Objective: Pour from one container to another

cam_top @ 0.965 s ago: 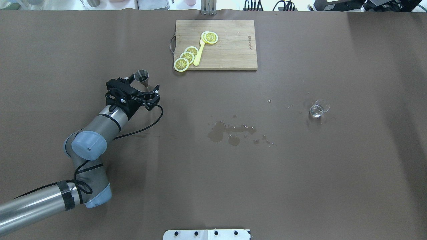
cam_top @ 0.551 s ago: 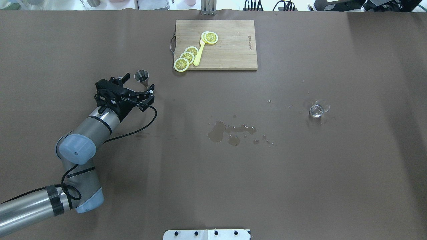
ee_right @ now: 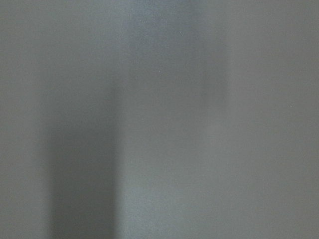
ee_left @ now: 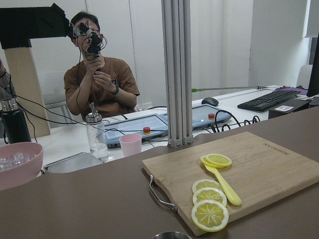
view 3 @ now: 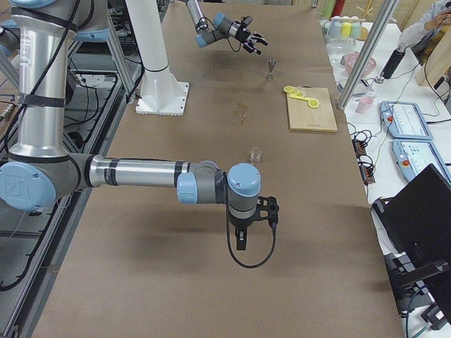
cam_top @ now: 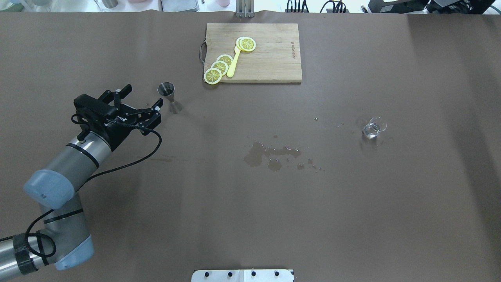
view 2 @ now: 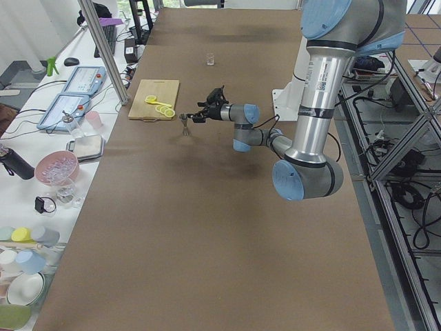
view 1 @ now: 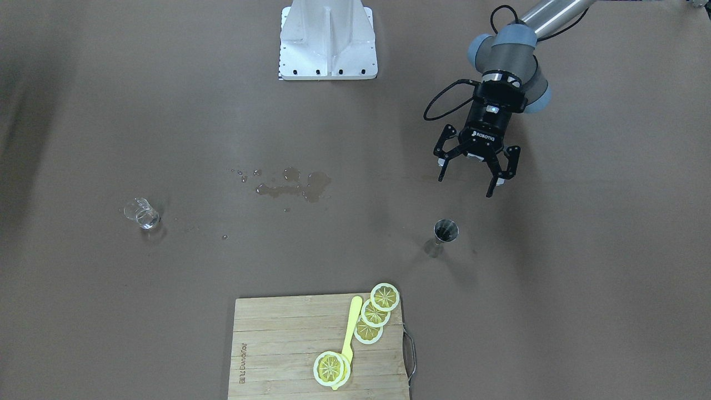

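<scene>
Standing upright on the tabletop [cam_top: 352, 203], far out on the robot's right side, the glass cup [cam_top: 373, 128] has its mouth up and is well apart from everything else. It is short and round, so it has no real long axis; its height and its width look much alike. It probably handles as a light, stiff and brittle thing with a smooth, slippery wall. Small droplets lie near it, so the wall may also be wet. A sound hold would be across the side wall about halfway up, below the rim, squeezed gently.

The steel jigger [cam_top: 168, 94] stands on the robot's left side, near the corner of the cutting board [cam_top: 274, 66] that carries the lemon slices [cam_top: 219, 66]. Its long axis is vertical, with the flared base down and the cone cup opening upward. The cup's inside looks dark, and whether it holds liquid cannot be told. It is likely rigid, light and easy to tip; the narrow waist is the natural place to grip it.

The left end effector [cam_top: 143, 96] hovers near the jigger on the robot's side, fingers spread wide, touching nothing and carrying nothing. The right end effector [view 3: 241, 238] appears only in the exterior right view, hanging low over the tabletop near the cup, and its opening cannot be judged. A spill [cam_top: 270, 154] lies between the two vessels.
</scene>
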You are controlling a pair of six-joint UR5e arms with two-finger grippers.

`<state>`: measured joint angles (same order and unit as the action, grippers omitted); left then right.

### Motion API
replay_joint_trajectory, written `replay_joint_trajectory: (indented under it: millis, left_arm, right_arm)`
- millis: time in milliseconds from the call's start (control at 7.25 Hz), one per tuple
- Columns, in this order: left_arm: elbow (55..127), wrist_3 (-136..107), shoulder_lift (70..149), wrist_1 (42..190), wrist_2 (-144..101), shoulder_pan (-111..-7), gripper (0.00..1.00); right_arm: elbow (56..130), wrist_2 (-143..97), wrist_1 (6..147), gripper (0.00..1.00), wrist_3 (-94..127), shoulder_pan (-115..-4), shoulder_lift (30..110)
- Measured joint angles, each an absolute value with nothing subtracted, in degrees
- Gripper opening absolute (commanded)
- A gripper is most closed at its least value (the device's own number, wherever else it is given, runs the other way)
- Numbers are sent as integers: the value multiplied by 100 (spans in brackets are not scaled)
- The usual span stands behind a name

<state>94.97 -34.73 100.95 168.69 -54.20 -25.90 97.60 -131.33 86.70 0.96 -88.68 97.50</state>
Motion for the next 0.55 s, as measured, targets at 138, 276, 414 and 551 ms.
replay_joint_trajectory:
  millis: [138,276,414,551]
  left_arm:
    - [9874,-3477,9769,16629,-5421,-2618,98]
    - [10271,-3483,9379,16258,-5424,-2689,98]
    - [10583,-3494,9024,15852,-5433,-2801,98]
    - [10736,-3499,8770,15549,-5471,-2905,98]
  right_arm:
    - [9768,-13130,8663,100,85,-8868,9757]
    - [9778,-13130,8659,100,81,-8868,9750]
    - [9790,-13130,8656,100,80,-8868,9754]
    - [9793,-13129,8650,100,79,-8868,9773]
